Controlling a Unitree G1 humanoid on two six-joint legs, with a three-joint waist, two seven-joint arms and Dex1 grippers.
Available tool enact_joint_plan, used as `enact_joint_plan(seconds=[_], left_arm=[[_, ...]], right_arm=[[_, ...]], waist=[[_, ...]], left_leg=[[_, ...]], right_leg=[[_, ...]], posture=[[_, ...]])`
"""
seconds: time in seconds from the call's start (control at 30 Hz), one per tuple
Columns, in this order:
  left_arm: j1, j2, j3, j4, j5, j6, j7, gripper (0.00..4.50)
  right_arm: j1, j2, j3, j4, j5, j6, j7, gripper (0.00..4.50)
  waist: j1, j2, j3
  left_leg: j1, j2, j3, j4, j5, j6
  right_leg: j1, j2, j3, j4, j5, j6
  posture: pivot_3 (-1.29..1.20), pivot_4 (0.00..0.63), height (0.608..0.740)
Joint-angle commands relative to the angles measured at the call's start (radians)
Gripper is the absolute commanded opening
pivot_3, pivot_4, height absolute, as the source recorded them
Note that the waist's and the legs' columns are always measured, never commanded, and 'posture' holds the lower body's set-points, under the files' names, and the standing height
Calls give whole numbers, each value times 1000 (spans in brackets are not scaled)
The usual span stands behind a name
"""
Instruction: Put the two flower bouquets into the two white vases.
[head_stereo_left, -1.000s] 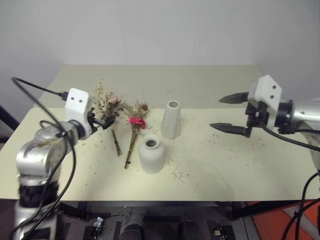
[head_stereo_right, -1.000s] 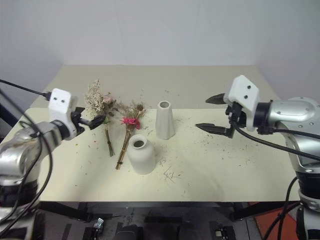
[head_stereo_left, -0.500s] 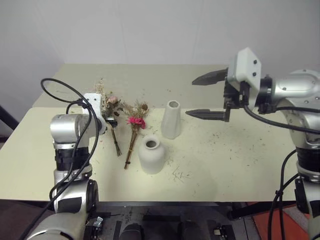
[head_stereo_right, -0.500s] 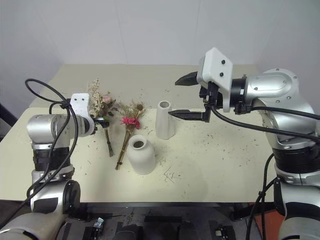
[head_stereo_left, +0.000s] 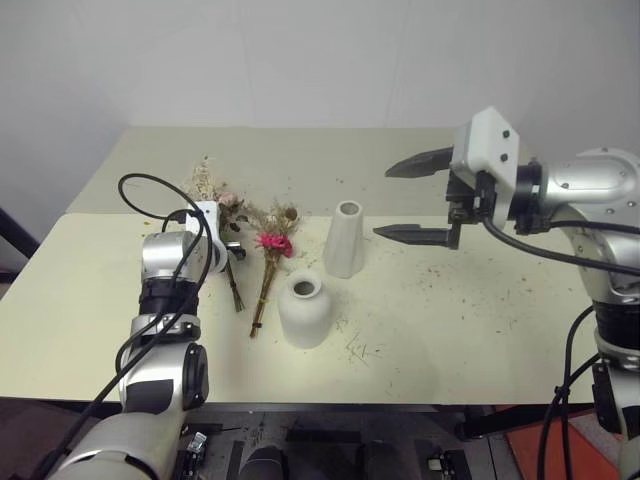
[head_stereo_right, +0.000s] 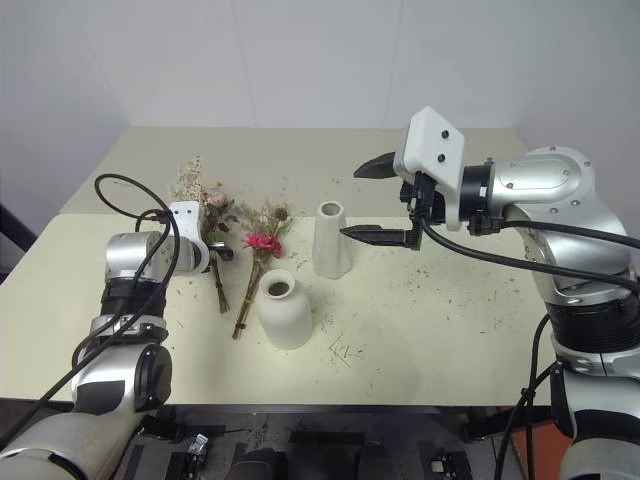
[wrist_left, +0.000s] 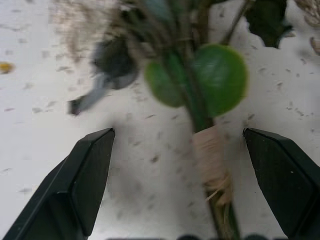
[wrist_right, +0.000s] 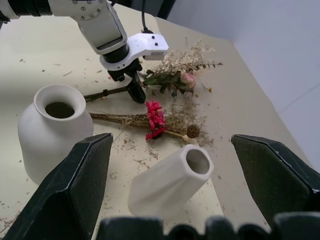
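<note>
Since a second ago, your left gripper (wrist_left: 177, 165) has come down and forward over the pink rose bouquet (head_stereo_left: 222, 215), and your right gripper (head_stereo_left: 418, 198) has swung in from the table's right side to hang above the surface just right of the tall vase (head_stereo_left: 343, 239).

Your left gripper stands wide open, one finger on each side of the bouquet's stem. In the left wrist view the tan twine binding (wrist_left: 209, 159) and the green leaves (wrist_left: 220, 80) lie between the two black fingers (wrist_left: 82, 180), nearer one finger than the other and touching neither.

Your right gripper is open too, fingers spread wide and holding nothing, pointing toward the vases from the right.

Both bouquets lie flat on the table (head_stereo_left: 480, 330). The pink rose bouquet is at the left, stem toward you. The magenta daisy bouquet (head_stereo_left: 270, 255) lies just beside it on its right, its stem running down toward the round vase (head_stereo_left: 303, 309). The round vase stands upright near the table's front, the tall vase upright just behind and to its right, the two close but apart. Bits of dried debris (head_stereo_left: 355, 348) are scattered over the tabletop.
</note>
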Motion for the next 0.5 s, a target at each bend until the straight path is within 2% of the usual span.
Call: enact_joint_plan(seconds=[0.03,0.1,0.4,0.47,0.5], left_arm=[[-25,0,-7,5,-1,-35,-14,4053],[-26,-3,-2,12,0,-42,-7,3615],[-51,-8,-22,18,18,-83,9,659],[-56,-11,-31,16,28,-116,22,151],[-57,-13,-35,14,35,-136,31,151]], right_arm=[[4,-22,-53,-42,5,14,-22,4500],[12,-26,-58,-50,7,20,-28,4500],[32,-34,-69,-73,11,32,-47,4500],[38,-36,-73,-79,13,35,-51,4500],[41,-37,-74,-82,14,37,-53,4500]], waist=[[-2,0,0],[-1,0,0],[0,0,0],[1,0,0],[1,0,0]], left_leg=[[0,0,0,0,0,0],[0,0,0,0,0,0],[0,0,0,0,0,0],[0,0,0,0,0,0],[0,0,0,0,0,0]], right_leg=[[0,0,0,0,0,0],[0,0,0,0,0,0],[0,0,0,0,0,0],[0,0,0,0,0,0],[0,0,0,0,0,0]], posture=[[0,150,740],[0,150,740],[0,150,740],[0,150,740],[0,150,740]])
